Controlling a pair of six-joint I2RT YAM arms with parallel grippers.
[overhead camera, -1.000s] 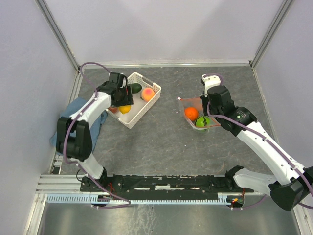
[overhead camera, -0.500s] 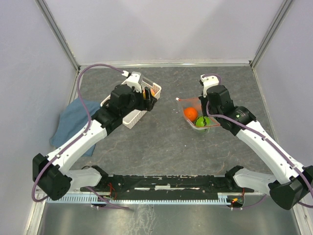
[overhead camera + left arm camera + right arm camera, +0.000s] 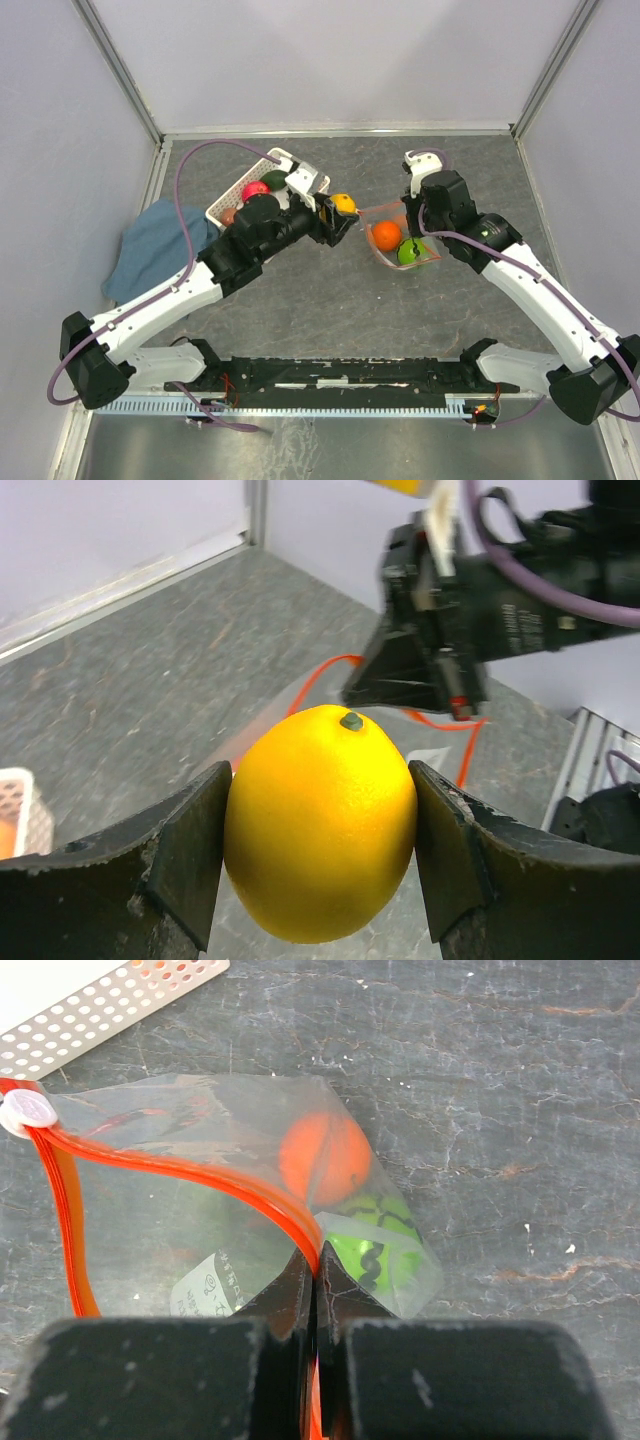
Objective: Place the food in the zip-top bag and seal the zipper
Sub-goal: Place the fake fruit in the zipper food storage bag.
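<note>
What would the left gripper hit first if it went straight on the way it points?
Probably the zip-top bag, at its open zipper just ahead of the held lemon; the right gripper pinching it sits close behind. Depth is uncertain.

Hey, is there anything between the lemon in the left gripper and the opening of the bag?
Nothing visible. The lemon, held in the left gripper, sits just short of the zip-top bag mouth, which the right gripper holds open by the zipper. The orange and green fruit lie deeper inside.
</note>
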